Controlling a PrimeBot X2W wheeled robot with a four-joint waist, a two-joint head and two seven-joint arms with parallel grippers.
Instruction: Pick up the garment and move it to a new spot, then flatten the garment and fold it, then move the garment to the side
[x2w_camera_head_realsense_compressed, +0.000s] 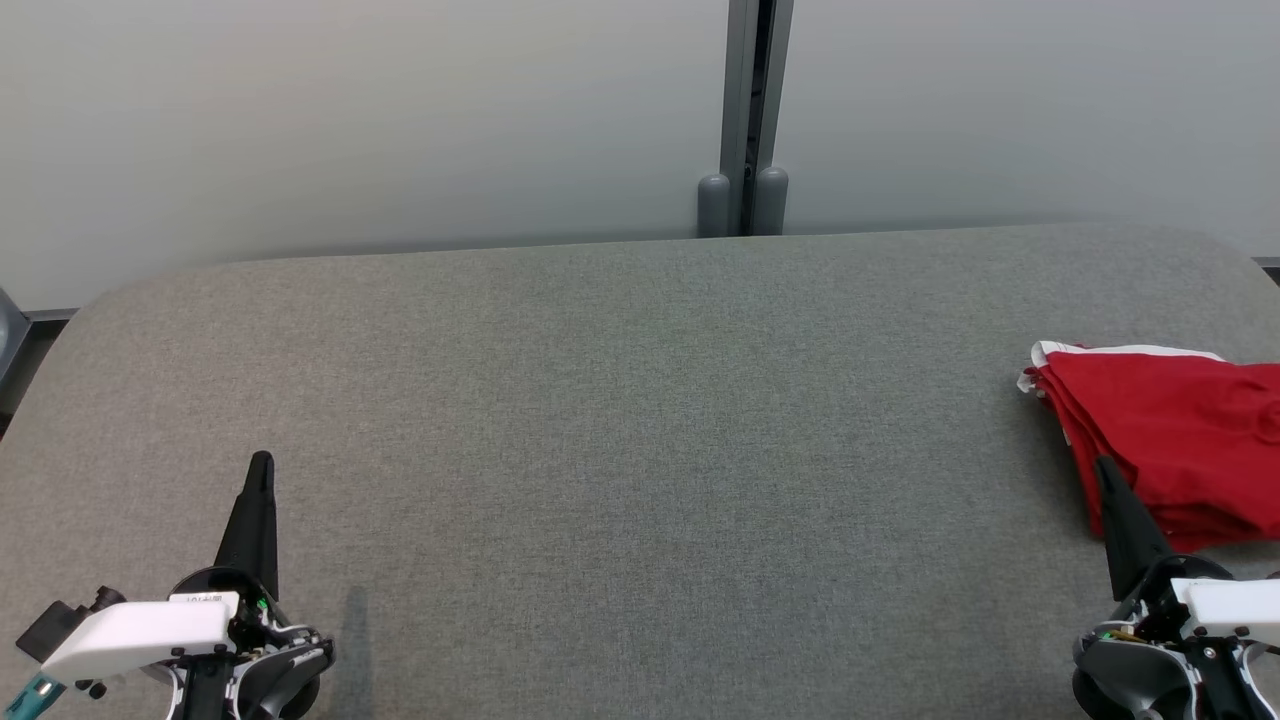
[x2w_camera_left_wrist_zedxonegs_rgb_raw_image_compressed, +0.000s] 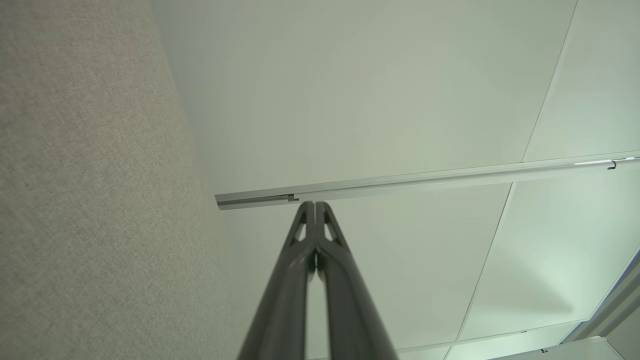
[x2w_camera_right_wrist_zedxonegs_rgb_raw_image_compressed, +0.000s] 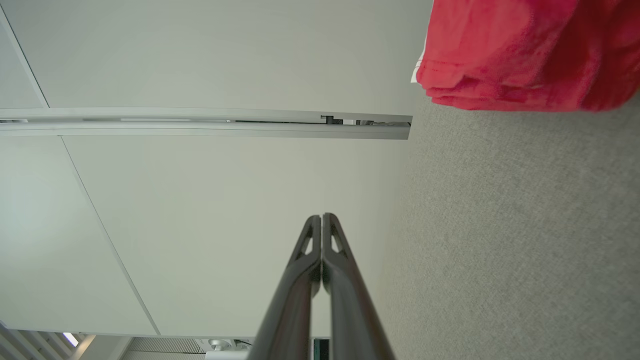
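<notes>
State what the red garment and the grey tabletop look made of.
Red garment: probably soft knit cloth, matte; it lies in stacked soft folds with a white edge. Grey tabletop: seemingly woven fabric or felt covering, matte, with a fine speckled weave.

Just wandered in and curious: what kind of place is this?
Probably a test room set up for folding clothes: a grey fabric-covered table, bare pale wall panels behind it, and one folded red garment lying at the table's right.
</notes>
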